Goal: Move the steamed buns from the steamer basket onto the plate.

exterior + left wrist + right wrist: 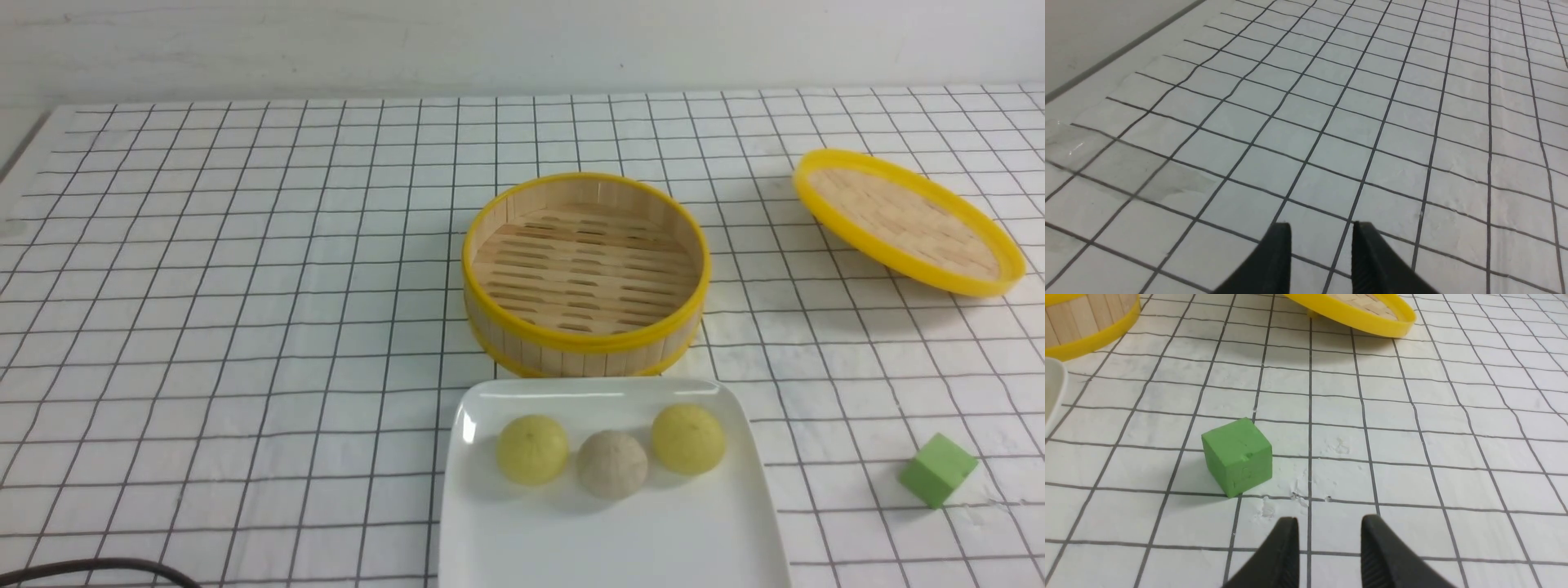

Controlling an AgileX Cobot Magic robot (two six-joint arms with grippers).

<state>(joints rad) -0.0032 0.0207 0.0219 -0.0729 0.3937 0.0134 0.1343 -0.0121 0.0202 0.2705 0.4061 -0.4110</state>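
1. Front view alone shows the three steamed buns point(610, 453) in a row across the upper half of the white plate point(506, 539) at the bottom centre of the frame; neither gripper appears there.
2. Just above the plate, the steamer basket point(585, 339) stands upright with only its slotted floor inside.
3. Two buns are pale yellow and the middle one is beige; all are small round domes, close together.
4. Left wrist view shows only gridded table point(1306, 122) and the left gripper point(1321, 232), jaws apart with nothing between them.
5. Right wrist view shows the right gripper point(1329, 526), also parted and empty, near the green cube point(1237, 457).
6. A yellow-rimmed lid point(906, 220) sits tilted at the front view's upper right.
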